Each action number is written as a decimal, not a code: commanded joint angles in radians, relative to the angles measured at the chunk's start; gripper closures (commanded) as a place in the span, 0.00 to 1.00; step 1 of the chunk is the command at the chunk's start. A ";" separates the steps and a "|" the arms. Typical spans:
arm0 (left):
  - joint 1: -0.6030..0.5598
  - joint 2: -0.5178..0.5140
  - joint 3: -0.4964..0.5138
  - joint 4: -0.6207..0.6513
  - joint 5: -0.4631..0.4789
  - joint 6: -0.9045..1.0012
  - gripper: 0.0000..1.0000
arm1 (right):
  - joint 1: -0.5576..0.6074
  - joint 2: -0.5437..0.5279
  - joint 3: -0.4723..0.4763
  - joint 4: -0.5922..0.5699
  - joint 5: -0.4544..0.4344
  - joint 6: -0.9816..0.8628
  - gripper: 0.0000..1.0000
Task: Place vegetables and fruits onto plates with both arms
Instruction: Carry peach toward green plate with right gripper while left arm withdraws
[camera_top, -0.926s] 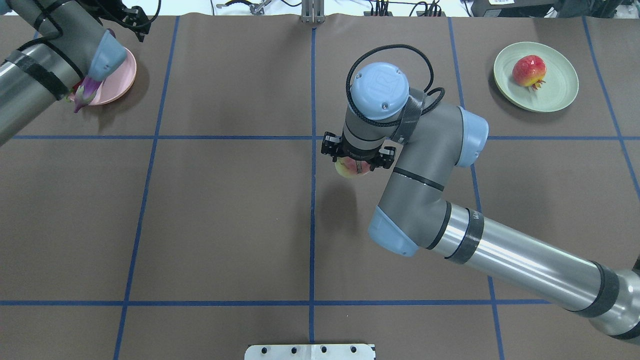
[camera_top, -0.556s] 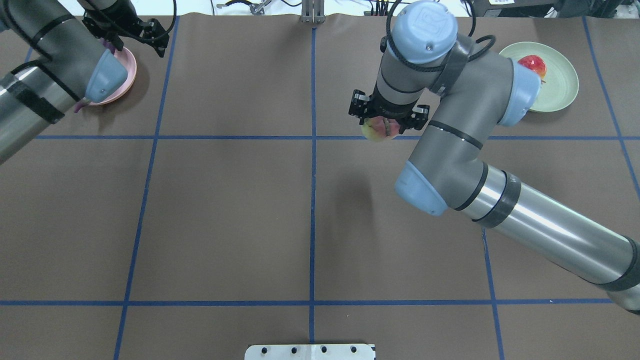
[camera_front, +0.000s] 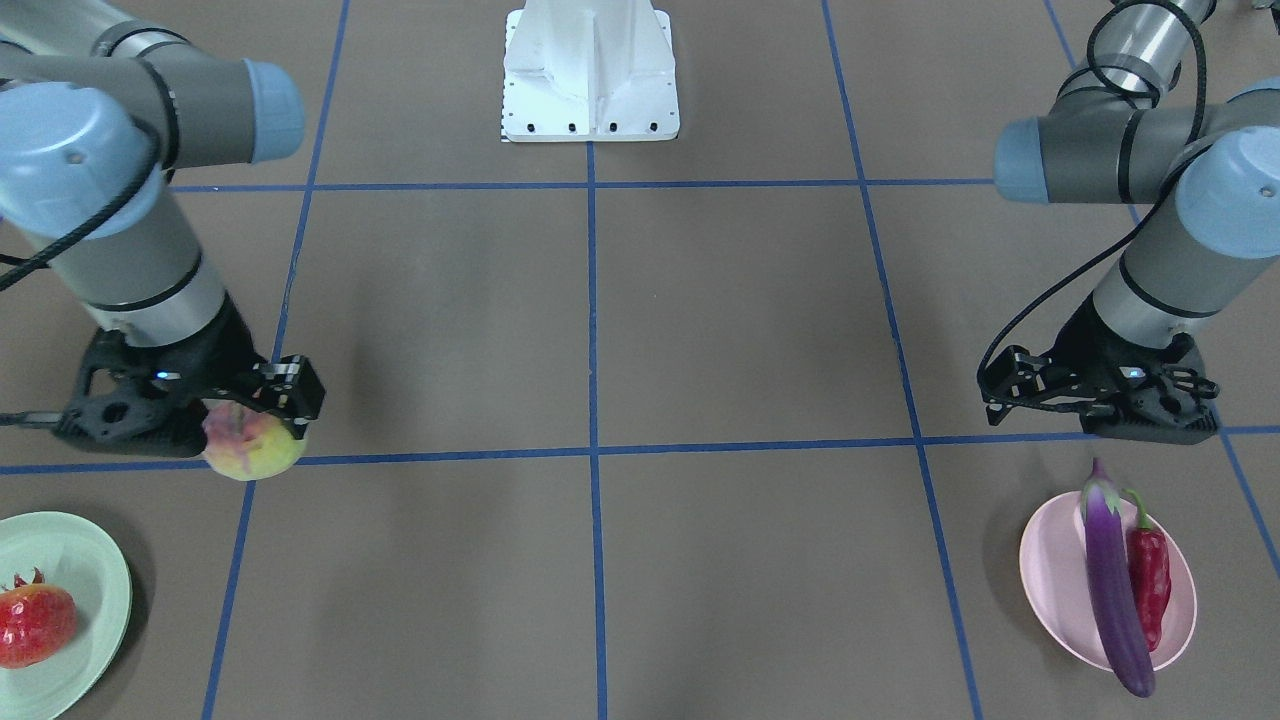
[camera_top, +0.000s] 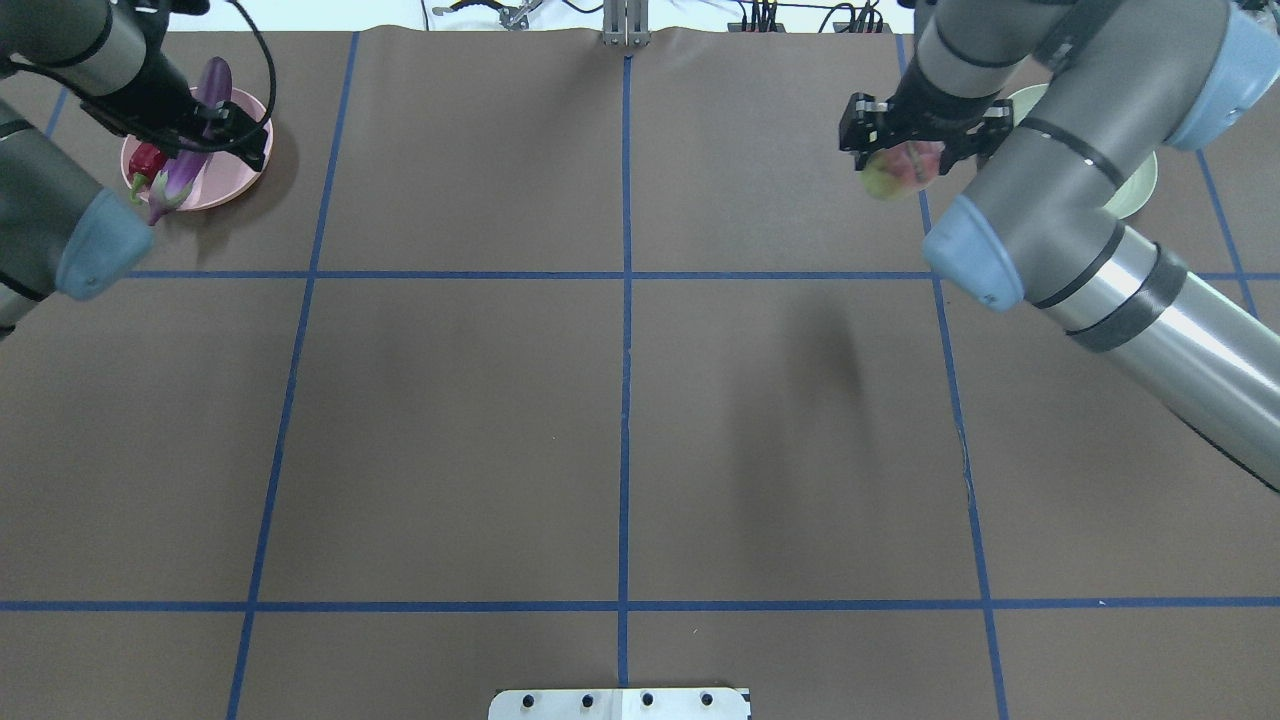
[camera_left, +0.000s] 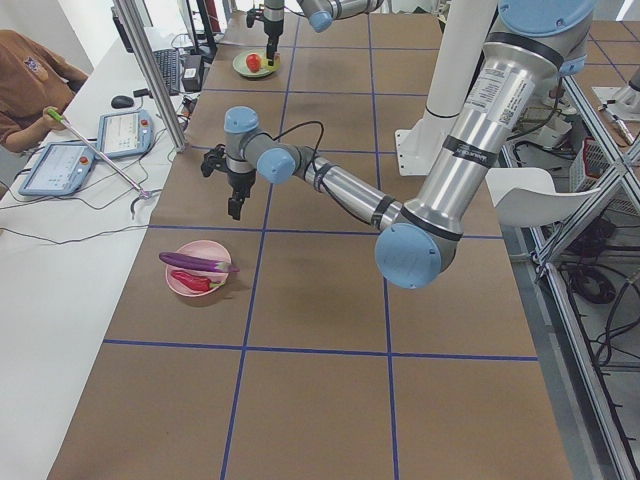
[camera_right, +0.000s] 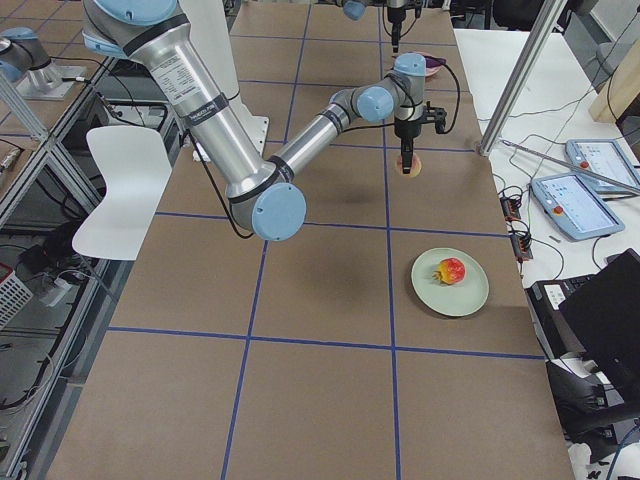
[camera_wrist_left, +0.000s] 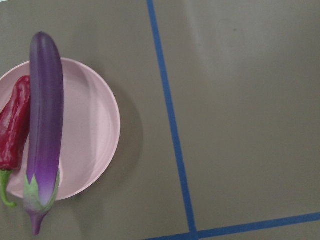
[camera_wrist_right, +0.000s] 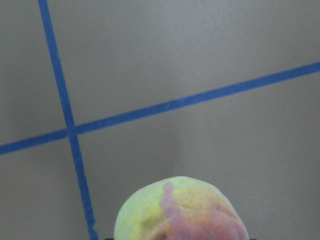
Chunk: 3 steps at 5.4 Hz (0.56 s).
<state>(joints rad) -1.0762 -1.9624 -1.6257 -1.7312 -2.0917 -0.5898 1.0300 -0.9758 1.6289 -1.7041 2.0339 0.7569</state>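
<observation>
R hand (camera_front: 245, 420) clamped on the peach (camera_front: 255, 448), held up off the worktop (camera_front: 700, 330). Since 0.9 s ago I've swung it from near the centre line out to the far R side. It now hangs over a blue tape line, near the mint plate (camera_front: 95, 560) but not over it. The red-orange fruit (camera_front: 35, 620) sits on that plate as before. In the overhead view my arm now hides it.

L hand (camera_front: 1100, 400) has come back off the pink plate (camera_front: 1050, 580) and hovers on the robot side of it, empty. It's spread wide open. My L arm no longer covers the plate, so the eggplant (camera_front: 1112, 590) shows full length. It lies across the plate, both ends past the rim, with the chili (camera_front: 1150, 575) touching alongside.
</observation>
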 joint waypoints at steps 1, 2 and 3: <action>-0.046 0.072 -0.045 -0.015 -0.004 0.072 0.00 | 0.152 -0.012 -0.196 0.111 0.052 -0.269 1.00; -0.127 0.098 -0.048 0.020 -0.078 0.214 0.00 | 0.223 -0.017 -0.388 0.288 0.133 -0.369 1.00; -0.177 0.159 -0.066 0.027 -0.082 0.332 0.00 | 0.270 -0.018 -0.494 0.341 0.134 -0.493 1.00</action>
<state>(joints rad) -1.2050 -1.8485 -1.6783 -1.7147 -2.1576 -0.3615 1.2527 -0.9920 1.2446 -1.4337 2.1509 0.3689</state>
